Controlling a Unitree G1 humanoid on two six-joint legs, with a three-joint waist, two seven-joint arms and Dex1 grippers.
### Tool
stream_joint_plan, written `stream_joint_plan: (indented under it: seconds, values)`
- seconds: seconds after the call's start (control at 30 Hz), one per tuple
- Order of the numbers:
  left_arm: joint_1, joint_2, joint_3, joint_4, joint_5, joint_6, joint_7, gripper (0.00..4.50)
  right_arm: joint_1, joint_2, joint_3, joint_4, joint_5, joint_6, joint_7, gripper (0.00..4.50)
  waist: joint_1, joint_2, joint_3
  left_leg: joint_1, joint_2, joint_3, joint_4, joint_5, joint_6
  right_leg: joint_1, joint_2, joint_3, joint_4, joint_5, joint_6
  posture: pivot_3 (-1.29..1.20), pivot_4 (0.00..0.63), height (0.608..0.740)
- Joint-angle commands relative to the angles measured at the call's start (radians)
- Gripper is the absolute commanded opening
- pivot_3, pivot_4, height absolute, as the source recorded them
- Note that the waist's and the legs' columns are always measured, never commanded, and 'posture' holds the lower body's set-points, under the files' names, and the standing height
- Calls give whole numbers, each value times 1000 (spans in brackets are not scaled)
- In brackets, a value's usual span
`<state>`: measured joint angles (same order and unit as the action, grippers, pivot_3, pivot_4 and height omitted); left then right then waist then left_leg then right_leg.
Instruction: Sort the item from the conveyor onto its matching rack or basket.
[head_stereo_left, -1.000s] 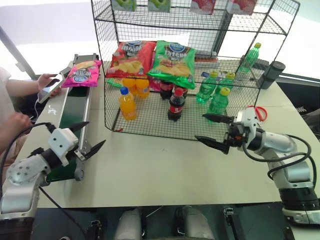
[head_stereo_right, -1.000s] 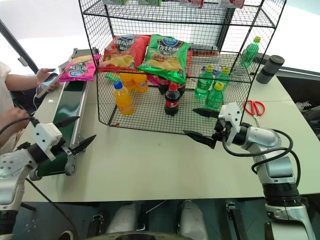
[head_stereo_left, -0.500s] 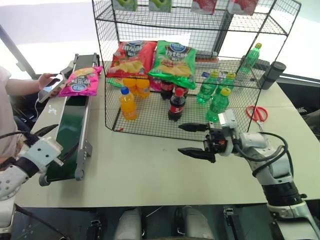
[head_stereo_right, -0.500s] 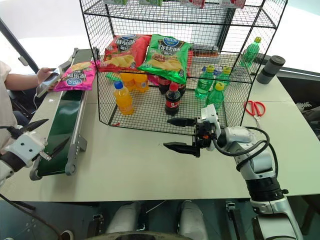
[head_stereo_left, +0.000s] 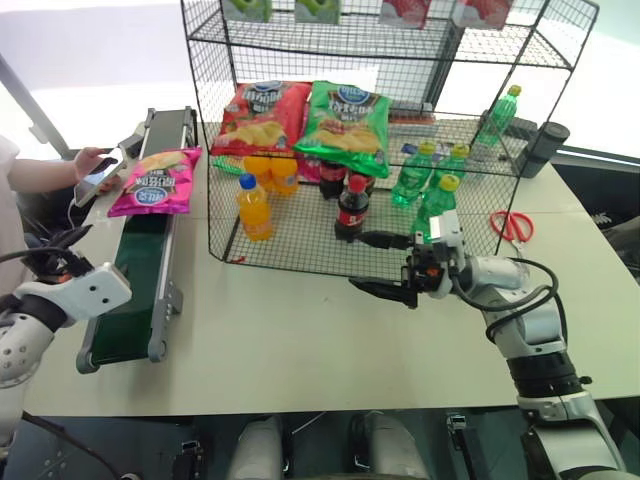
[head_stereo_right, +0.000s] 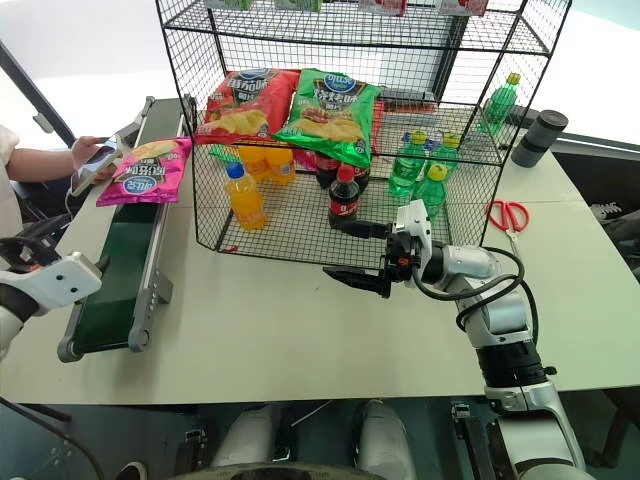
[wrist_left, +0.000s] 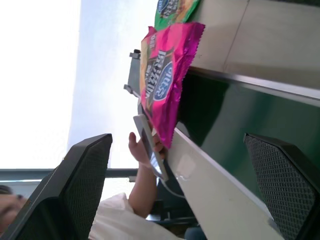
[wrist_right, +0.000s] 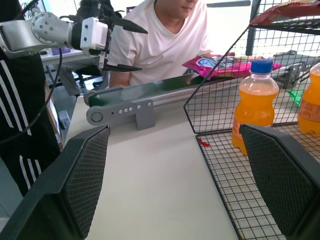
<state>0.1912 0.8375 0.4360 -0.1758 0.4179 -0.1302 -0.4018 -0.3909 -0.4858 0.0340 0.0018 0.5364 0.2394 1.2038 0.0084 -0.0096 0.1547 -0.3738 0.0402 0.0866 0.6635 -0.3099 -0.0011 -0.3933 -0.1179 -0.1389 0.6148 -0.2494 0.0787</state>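
The item, a magenta-pink chip bag (head_stereo_left: 155, 182) with a blue logo, lies on the conveyor (head_stereo_left: 137, 275), a dark-green belt along the table's left side. In the left wrist view the bag (wrist_left: 162, 85) lies ahead on the belt. My left gripper (wrist_right: 131, 47) hovers open and empty beside the belt's near end, short of the bag. My right gripper (head_stereo_left: 358, 262) is open and empty, pointing left over the table in front of the rack (head_stereo_left: 300, 262), a tall black wire shelving unit.
Red (head_stereo_left: 262, 115) and green (head_stereo_left: 350, 125) chip bags lie on the rack's middle tier, with orange, cola and green bottles below. A person's hand (head_stereo_left: 95, 168) holds a phone beside the belt's far end. Scissors (head_stereo_left: 510, 225) lie at the right.
The pink bag has travelled along the belt toward me. My left gripper has swung out to the left and rolled. My right gripper has moved left across the front of the rack.
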Motion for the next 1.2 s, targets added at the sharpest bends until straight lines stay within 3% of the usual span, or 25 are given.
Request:
stream_joint_plan:
  seconds: [0.03, 0.33, 1.2]
  values:
    - [-12, -9, -23, -40, 78, 63, 45, 4500, -8, 9, -3, -27, 1, -22, 2, 4333, -1, 0, 0, 0, 0, 0, 0, 0, 0, 0, 0, 0, 0, 0, 0, 0, 150, 740]
    - [-51, -41, -95, -8, 98, 117, 65, 4500, -3, -10, -18, 2, -22, -58, 18, 4333, -1, 0, 0, 0, 0, 0, 0, 0, 0, 0, 0, 0, 0, 0, 0, 0, 150, 740]
    - [-81, -16, -177, 165, 93, 10, 147, 4500, -19, -42, -11, -24, -81, -71, -6, 4333, -2, 0, 0, 0, 1, 1, 0, 0, 0, 0, -1, 0, 0, 0, 0, 0, 150, 740]
